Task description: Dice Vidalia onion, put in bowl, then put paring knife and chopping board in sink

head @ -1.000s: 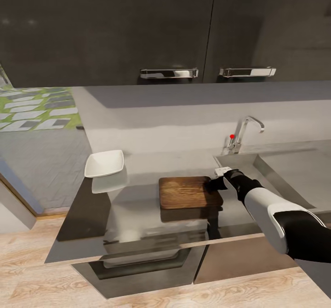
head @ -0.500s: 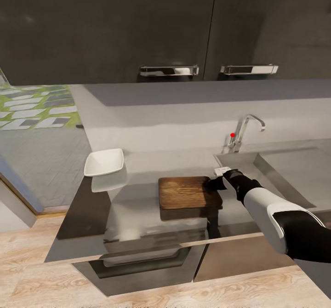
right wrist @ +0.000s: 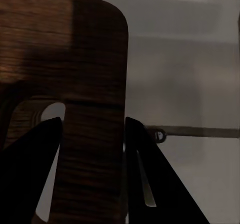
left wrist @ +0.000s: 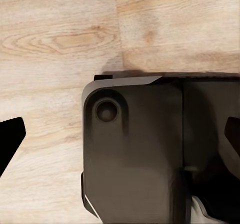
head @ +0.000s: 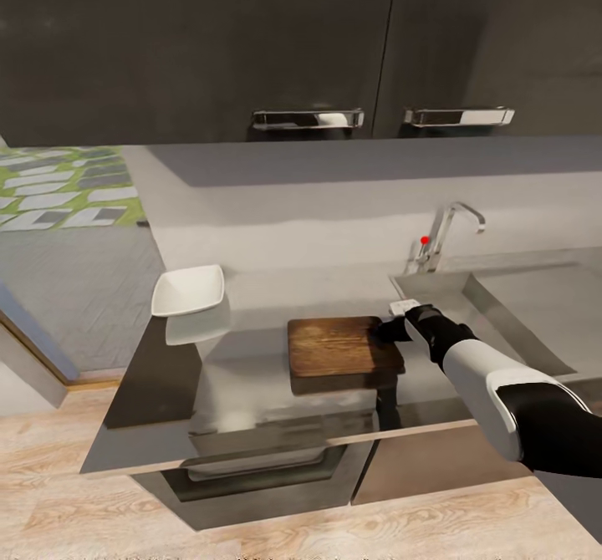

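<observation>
At the far left corner of the countertop (head: 251,359) sits the white bowl (head: 188,289), well apart from everything else, its pale reflection lying in the grey surface just below it. Further along, near the middle of the worktop and closer to its front edge, the dark-brown chopping board (head: 343,345) is held level just above the surface with its right short edge turned toward the sink (head: 535,309). The right gripper (head: 391,331) has come in over that short edge, the white and black arm reaching across from the right. From the right wrist view the board (right wrist: 85,73) runs between the two dark fingers (right wrist: 30,169), which sit narrowly against the strip of wood beside the slot handle, so the claw is clamped on the board's end. A small white patch shows on the counter just behind the gripper, too small to make out. Beyond it the steel basin sinks into the worktop, with the chrome tap (head: 447,230) and its red dot rising at the back edge. The left gripper (left wrist: 120,129) hangs over the wooden floor and the robot's dark base, its fingertips spread wide at either side and holding nothing.
</observation>
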You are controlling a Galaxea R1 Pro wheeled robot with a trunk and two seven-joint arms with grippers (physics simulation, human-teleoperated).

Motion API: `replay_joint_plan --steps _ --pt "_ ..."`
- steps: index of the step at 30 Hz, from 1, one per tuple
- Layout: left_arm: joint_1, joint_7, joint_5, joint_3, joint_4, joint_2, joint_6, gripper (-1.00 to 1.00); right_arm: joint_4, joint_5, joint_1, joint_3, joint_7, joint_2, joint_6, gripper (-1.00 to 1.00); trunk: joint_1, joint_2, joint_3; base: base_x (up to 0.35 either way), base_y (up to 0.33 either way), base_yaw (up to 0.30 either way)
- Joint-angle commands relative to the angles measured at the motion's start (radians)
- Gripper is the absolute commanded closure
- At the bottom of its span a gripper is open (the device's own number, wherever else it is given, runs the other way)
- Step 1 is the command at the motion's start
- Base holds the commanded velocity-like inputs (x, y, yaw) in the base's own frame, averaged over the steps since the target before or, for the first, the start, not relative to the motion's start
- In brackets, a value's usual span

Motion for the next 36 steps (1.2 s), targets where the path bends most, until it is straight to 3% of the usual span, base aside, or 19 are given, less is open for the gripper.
replay_joint_plan --steps 1,36 --pt "0.0 -0.001 0.0 0.0 0.0 0.0 -0.003 -1.0 0.03 0.001 0.0 0.008 0.008 0.0 0.005 1.0 0.001 -0.001 -0.004 0.0 0.0 0.0" --pt "0.0 -0.001 0.0 -0.001 0.0 0.0 -0.003 -1.0 0.031 0.002 0.0 0.008 0.008 0.0 0.003 1.0 0.001 -0.001 -0.003 0.0 0.0 0.0"
